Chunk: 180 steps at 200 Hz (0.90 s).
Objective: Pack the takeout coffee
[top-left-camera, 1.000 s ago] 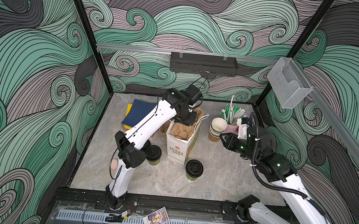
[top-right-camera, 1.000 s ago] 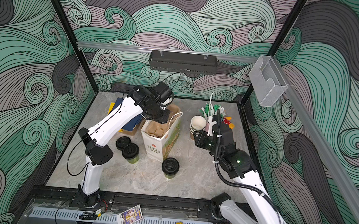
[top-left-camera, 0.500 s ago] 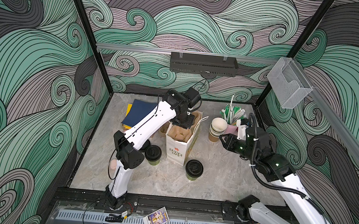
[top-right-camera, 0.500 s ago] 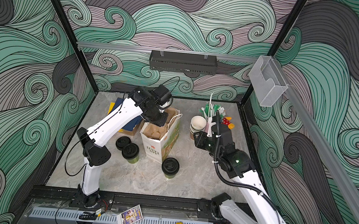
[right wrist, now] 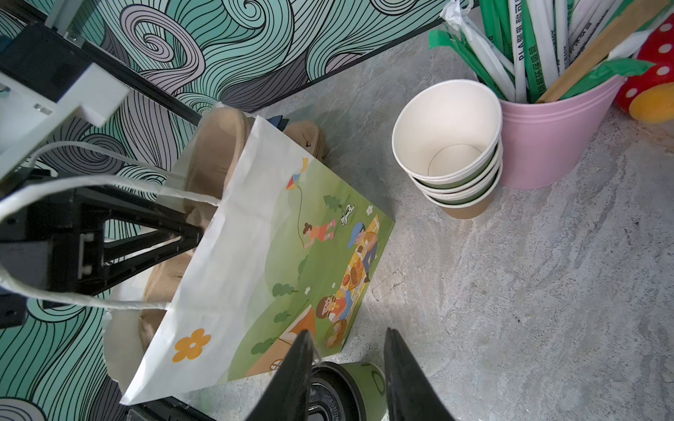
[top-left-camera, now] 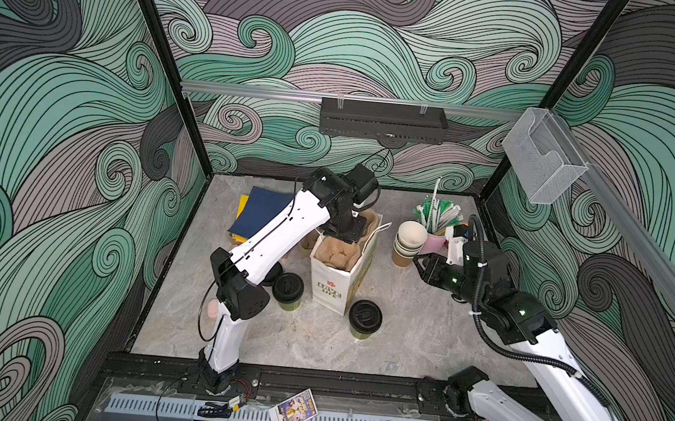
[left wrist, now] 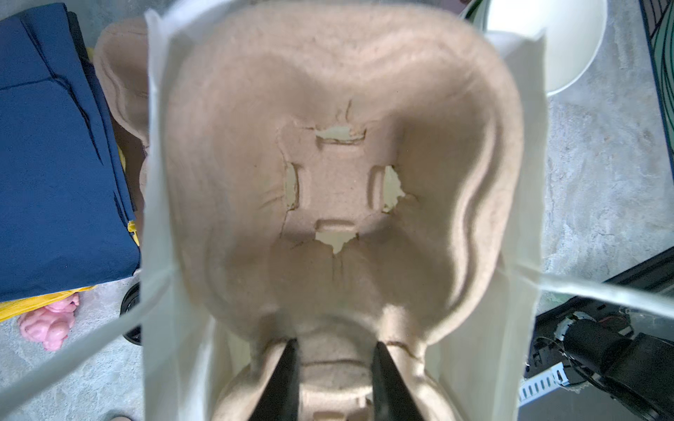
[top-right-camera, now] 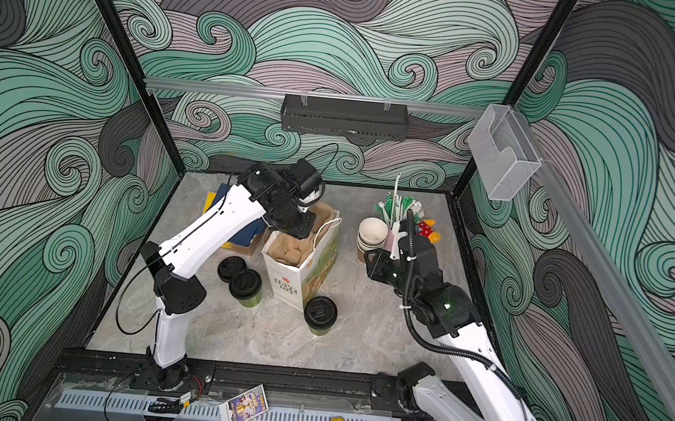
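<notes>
Left gripper (left wrist: 334, 344) clamps pulp carrier (left wrist: 328, 91) inside bag (right wrist: 277, 218); right gripper (right wrist: 348, 332), jaws apart, empty, hovers near stacked cups (right wrist: 448, 138)

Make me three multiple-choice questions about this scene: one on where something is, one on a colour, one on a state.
1. The brown carrier is: A under the paper bag; B inside it; C far from it.
2. The cup holding the straws is: A pink; B blue; C black.
3. The right gripper is: A shut on a lid; B shut on a straw; C open and empty.

Answers: B, the bag's white walls surround it while the left gripper grips its middle bridge; A, its wall is plainly pink; C, its fingers stand apart with nothing between them.
</notes>
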### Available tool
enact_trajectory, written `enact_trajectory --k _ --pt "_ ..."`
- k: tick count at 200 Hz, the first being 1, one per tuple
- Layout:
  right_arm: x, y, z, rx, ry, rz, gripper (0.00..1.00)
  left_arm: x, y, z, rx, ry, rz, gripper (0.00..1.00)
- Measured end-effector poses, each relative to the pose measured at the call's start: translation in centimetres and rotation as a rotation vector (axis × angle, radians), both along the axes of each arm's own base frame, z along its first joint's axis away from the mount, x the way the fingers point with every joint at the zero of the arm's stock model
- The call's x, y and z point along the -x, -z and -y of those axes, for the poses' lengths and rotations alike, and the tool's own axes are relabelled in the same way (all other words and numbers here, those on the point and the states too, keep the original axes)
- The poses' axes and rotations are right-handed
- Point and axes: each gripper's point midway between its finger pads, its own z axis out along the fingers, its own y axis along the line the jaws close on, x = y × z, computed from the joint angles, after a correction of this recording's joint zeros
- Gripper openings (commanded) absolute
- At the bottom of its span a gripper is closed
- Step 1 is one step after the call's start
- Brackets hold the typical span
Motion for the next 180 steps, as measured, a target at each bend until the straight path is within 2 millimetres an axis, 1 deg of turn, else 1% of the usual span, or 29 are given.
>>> enact_trajectory --k 26,87,121,132,147,166,180 --pt "0.0 0.0 0.0 0.0 0.001 0.0 0.35 0.5 -0.1 -0.4 -0.003 0.001 -0.003 0.11" --pt "-0.1 0.0 0.1 0.001 0.006 -0.001 0.35 1.5 0.8 -1.2 -0.043 0.003 -0.052 0.1" --pt "-0.1 0.1 0.2 0.002 0.006 -0.002 0.36 2.0 2.0 -1.5 -0.075 0.007 -0.084 0.1" --pt "-0.2 0.1 0.2 0.002 0.006 -0.002 0.39 2.1 2.2 -1.5 -0.083 0.011 -0.09 0.1" --pt "-0.3 0.0 -0.1 0.006 -0.012 0.006 0.45 2.4 2.4 -1.4 -0.09 0.025 -0.092 0.1" --pt "-0.8 0.2 -0.9 0.029 -0.073 0.009 0.49 2.7 2.5 -1.3 -0.091 0.049 -0.086 0.1" --pt "-1.5 -0.2 -1.8 0.042 -0.12 0.012 0.51 3.1 2.4 -1.4 -0.091 0.063 -0.081 0.1"
